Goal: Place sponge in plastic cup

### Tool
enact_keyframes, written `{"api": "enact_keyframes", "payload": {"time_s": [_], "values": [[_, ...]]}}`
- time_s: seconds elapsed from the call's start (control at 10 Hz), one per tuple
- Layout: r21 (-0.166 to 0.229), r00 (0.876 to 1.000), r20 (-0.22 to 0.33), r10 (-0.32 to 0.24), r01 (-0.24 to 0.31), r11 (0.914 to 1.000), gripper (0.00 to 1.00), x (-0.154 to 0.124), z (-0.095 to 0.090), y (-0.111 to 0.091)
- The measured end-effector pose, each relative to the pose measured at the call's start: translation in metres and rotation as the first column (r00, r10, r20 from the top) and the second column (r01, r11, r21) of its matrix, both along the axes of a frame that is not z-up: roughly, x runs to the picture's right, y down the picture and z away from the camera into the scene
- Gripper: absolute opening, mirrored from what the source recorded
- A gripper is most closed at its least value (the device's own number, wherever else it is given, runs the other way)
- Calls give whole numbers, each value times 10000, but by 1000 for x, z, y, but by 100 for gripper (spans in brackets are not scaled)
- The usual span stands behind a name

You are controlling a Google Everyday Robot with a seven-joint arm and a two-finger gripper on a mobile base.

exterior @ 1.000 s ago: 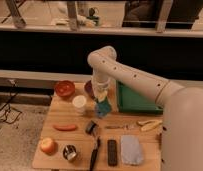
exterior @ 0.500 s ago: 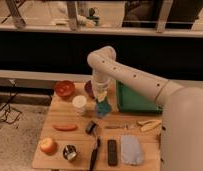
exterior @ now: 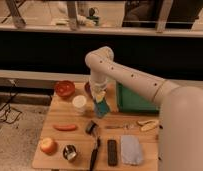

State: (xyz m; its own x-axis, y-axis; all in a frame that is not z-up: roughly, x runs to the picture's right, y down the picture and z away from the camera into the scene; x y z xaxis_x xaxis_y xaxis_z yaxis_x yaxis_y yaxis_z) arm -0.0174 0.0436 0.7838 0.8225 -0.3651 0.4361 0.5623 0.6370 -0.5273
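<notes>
Gripper position: the gripper [exterior: 99, 95] hangs directly over the plastic cup [exterior: 102, 111], toward the 12 o'clock edge of the table [exterior: 55, 150].
Change over the last second: almost none. Arm pose and gripper place match the earlier views, with at most a slight lowering.
Claw state: cannot tell.
Sponge location: the sponge [exterior: 100, 100] shows as a teal patch between gripper and cup mouth. Whether it touches the rim or sits just above it cannot be told.
Cup neighbours: white cup [exterior: 79, 104] at its 9 o'clock, green bin [exterior: 135, 97] at its 3 o'clock.
Task meaning: alignment appears complete. Lowering and release is judged the step in hand, not confirmed done.
Risk: the sponge looks close to the cup's width, so it may lodge on the rim rather than drop in.
</notes>
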Motion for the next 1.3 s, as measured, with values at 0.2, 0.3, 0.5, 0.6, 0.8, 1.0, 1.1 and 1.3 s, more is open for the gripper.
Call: {"api": "enact_keyframes", "payload": {"time_s": [0.2, 0.3, 0.5, 0.6, 0.8, 1.0, 1.1, 1.3], "values": [[-7, 10000, 10, -21, 21, 10000, 0, -1, 0, 0], [-6, 10000, 7, -17, 17, 10000, 0, -1, 0, 0], [-6, 10000, 6, -16, 16, 10000, 0, -1, 0, 0], [-6, 10000, 6, -16, 16, 10000, 0, -1, 0, 0], [-31, 10000, 5, -17, 17, 10000, 0, -1, 1, 1], [-25, 10000, 5, -14, 14, 10000, 10, -1, 1, 1], [-25, 10000, 4, -13, 13, 10000, 22, -1, 1, 1], [-25, 10000, 4, -13, 13, 10000, 41, -1, 1, 1]]}}
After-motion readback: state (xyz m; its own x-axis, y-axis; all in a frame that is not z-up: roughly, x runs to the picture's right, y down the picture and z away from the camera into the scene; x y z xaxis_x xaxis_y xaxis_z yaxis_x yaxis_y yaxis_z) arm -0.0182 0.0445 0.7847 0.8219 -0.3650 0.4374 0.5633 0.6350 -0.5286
